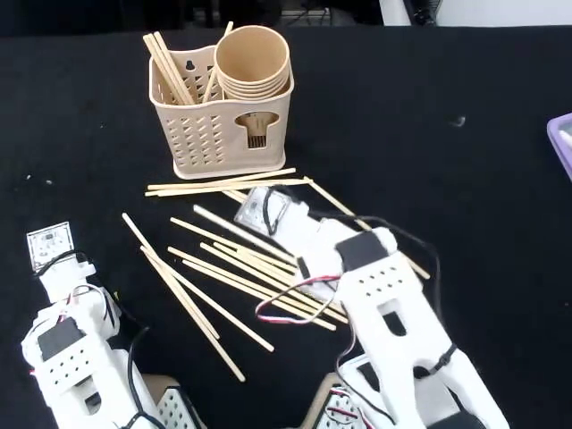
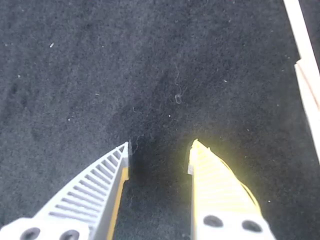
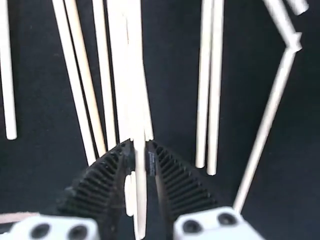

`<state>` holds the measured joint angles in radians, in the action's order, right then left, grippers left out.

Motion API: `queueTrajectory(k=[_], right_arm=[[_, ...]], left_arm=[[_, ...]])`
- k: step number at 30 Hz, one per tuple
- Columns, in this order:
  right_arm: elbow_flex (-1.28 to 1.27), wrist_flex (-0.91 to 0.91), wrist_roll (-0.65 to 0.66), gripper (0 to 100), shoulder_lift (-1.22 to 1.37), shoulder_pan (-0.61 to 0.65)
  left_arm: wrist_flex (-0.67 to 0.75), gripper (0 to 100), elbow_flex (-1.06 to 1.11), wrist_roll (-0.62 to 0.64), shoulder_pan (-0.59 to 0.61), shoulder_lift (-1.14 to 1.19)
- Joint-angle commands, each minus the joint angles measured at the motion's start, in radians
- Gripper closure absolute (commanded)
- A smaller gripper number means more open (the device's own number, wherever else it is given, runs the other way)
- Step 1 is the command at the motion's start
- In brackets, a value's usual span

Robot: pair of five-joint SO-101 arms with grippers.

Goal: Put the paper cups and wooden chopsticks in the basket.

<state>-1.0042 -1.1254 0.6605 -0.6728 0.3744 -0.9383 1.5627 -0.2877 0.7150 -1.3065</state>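
At the middle of the high view, low over the scattered sticks, the right claw (image 3: 140, 147) is pinched almost closed on a single wooden chopstick (image 3: 141, 210). The stick runs lengthwise between the two black ribbed fingers (image 3: 107, 175). All around it the loose chopsticks (image 1: 223, 268) lie flat on the black tabletop (image 1: 447, 179), fanned from the centre toward the lower left. A few more lie side by side just in front of the basket (image 1: 210, 134).

Over in the lower left corner, the left arm (image 1: 71, 349) sits well apart from the pile. The left claw (image 2: 160, 150) is about half open, one white finger (image 2: 95, 195) and one yellow, gripping nothing, with bare dark tabletop beneath and a couple of pale sticks near the frame's edge.

Up in the upper left of centre, the basket stands upright. The paper cups (image 1: 253, 58) are nested in a stack in its right compartment, the top rim rising above the wall. In the left compartment a bundle of chopsticks (image 1: 170, 67) leans, tips poking out.
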Motion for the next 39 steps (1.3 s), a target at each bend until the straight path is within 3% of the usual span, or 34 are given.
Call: queueTrajectory(k=[1, 8, 14, 30, 35, 39], right_arm=[[-0.116, 0.112, -0.002, 98.8, 0.027, -0.011], [-0.176, 0.144, 0.038, 97.7, 0.116, -0.012], [-0.176, 0.149, 0.043, 84.3, 0.116, -0.006], [-0.160, 0.143, 0.040, 98.9, 0.110, -0.037], [0.013, -0.032, 0.046, 98.8, -0.028, -0.123], [0.081, -0.160, 0.041, 98.8, -0.185, -0.118]], left_arm=[[0.006, 80, -0.005, 0.005, -0.005, -0.009], [0.006, 80, -0.005, 0.005, -0.005, -0.009], [0.006, 80, -0.005, 0.005, -0.005, -0.009], [0.006, 80, -0.005, 0.005, -0.005, -0.009], [0.005, 80, -0.005, 0.005, -0.005, -0.009], [0.005, 80, -0.005, 0.005, -0.005, -0.009]])
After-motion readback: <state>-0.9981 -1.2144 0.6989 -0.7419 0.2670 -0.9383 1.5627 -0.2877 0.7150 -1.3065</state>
